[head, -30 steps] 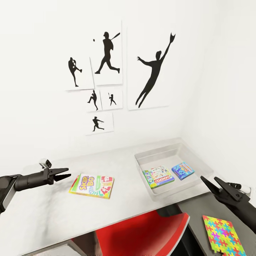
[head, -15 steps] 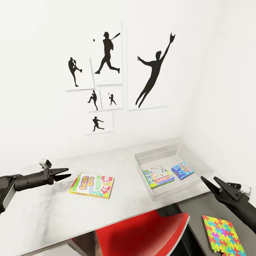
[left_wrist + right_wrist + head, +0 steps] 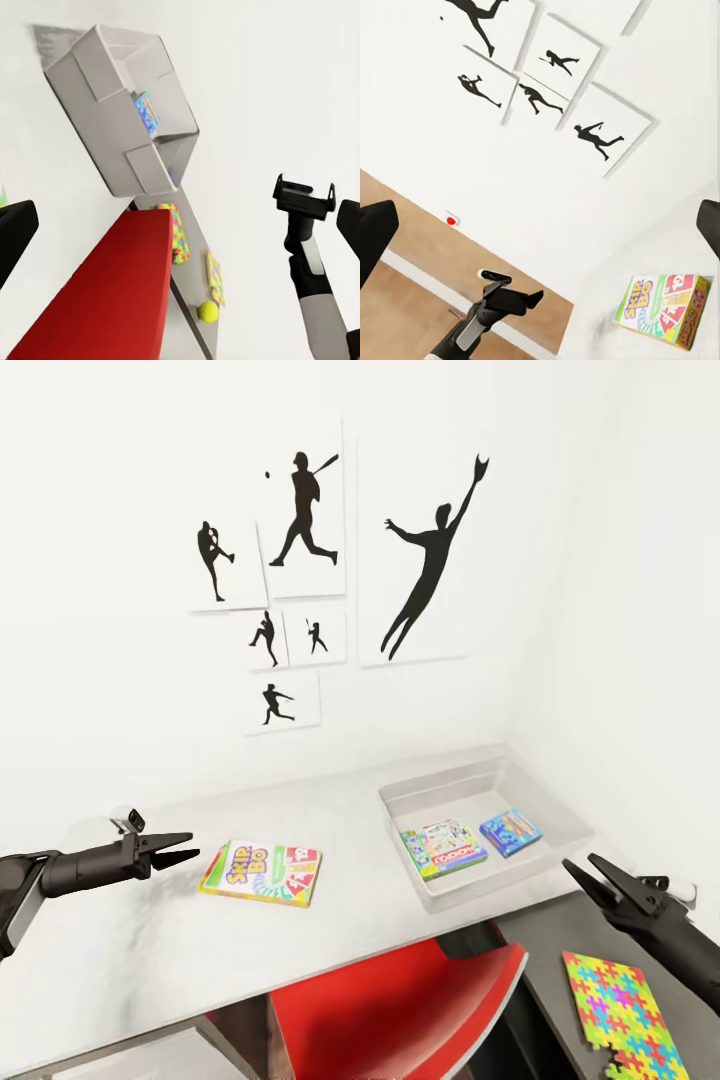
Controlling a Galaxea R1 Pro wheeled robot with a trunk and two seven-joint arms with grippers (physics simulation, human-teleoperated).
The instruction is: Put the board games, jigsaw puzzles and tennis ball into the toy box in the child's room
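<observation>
Toy box [image 3: 560,805], a shallow grey bin with sloping walls, holds two flat glossy game boxes [image 3: 445,848]; outstanding: Skip-Bo box [image 3: 262,872] just ahead of the parted, empty left gripper [image 3: 180,848], mosaic puzzle sheet [image 3: 620,1010] below the likewise parted, empty right gripper [image 3: 585,872], second puzzle [image 3: 215,276], yellow ball [image 3: 208,311].

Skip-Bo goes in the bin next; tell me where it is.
In the head view the Skip-Bo box lies flat on the table, left of the toy box and just right of the left gripper.
</observation>
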